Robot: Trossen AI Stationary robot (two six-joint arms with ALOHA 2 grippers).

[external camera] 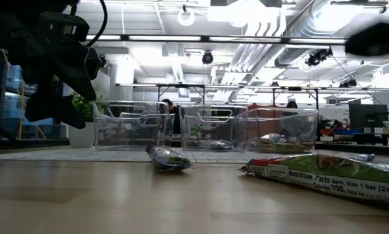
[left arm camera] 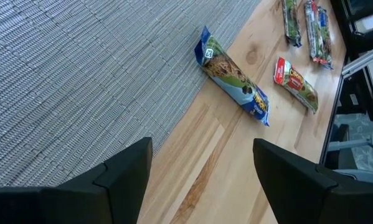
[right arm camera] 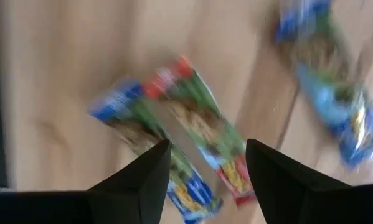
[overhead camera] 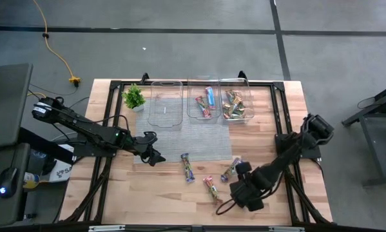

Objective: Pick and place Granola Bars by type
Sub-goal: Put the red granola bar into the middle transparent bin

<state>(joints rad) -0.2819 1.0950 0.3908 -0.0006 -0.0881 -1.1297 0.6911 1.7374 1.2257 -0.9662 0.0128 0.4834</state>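
Note:
Several loose granola bars lie flat on the wooden table near its near edge: a blue one [overhead camera: 188, 168] at the mat's edge, a red one [overhead camera: 211, 186] and another [overhead camera: 231, 169] beside it. My left gripper [overhead camera: 151, 155] hovers open over the grey mat's edge, and its wrist view shows the blue bar [left arm camera: 233, 76] and the red bar [left arm camera: 296, 84] ahead of it. My right gripper [overhead camera: 234, 192] is open above the table; a red bar [right arm camera: 198, 127] and a blue bar [right arm camera: 146, 146] lie side by side under its fingers. The low view shows a green bar [external camera: 330, 174] close up.
Three clear tubs stand along the far side: the left one [overhead camera: 165, 119] holds no bars, the middle [overhead camera: 203, 116] and right [overhead camera: 236, 118] hold bars. A small plant [overhead camera: 135, 98] stands left of them. A grey mat [overhead camera: 193, 135] lies before the tubs.

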